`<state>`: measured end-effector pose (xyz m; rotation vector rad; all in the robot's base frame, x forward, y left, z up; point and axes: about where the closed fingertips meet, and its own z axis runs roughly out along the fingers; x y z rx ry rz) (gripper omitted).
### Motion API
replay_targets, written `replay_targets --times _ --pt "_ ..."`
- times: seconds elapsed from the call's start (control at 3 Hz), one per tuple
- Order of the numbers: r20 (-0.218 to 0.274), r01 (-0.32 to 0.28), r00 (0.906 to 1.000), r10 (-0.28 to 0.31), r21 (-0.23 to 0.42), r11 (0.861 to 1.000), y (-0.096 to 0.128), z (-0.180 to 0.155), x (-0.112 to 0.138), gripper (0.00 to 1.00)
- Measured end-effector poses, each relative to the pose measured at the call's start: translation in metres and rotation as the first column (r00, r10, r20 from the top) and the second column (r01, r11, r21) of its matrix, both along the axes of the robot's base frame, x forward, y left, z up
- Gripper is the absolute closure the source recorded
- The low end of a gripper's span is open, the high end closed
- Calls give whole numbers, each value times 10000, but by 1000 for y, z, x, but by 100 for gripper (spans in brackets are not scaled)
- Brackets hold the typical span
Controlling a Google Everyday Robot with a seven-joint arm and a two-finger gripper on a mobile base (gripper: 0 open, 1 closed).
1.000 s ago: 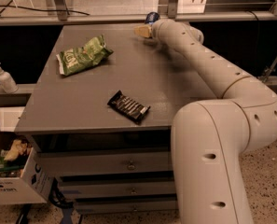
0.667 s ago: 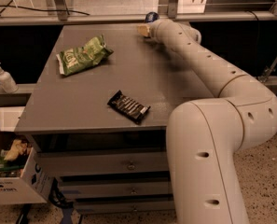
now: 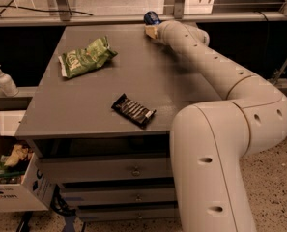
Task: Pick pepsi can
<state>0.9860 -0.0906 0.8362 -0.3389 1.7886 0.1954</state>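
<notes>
The pepsi can point(image 3: 151, 17) is at the far edge of the table point(image 3: 133, 66), a little to the right of the middle of that edge. It looks tilted rather than fully upright, but I cannot tell this for sure. The gripper point(image 3: 151, 30) is right at it, on the near side of the can, touching it or almost touching it. I cannot tell whether the gripper is open or closed, because the wrist covers it from this side.

The arm point(image 3: 215, 66) stretches long across the right part of the table, probably because the can is so far from the near edge and the base is at the near right corner. The reach is low and nearly flat, which suits taking a short can from the side.

The can is a small dark blue metal cylinder, smooth and hard, so it may roll or slide off the far edge if it is pushed. The green bag point(image 3: 86, 57) lies flat near the left edge; it is crinkled and soft. The black wrapper point(image 3: 133, 110) lies flat near the near edge, thin and shiny. Both are well apart from the gripper and do not disturb it. The table top is grey, matte and even. The arm has rounded, smooth white shells.
</notes>
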Motion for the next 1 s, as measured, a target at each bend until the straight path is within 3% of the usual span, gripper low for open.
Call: replay_targets --times 0.33,0.67,1.0 --pt "79 -14 10000 14 94 10000 -10 10 -8 100" --pt "106 -304 9995 302 232 9993 -21 26 -27 100" --pt "13 -1002 9950 1002 454 9939 -30 46 -59 100"
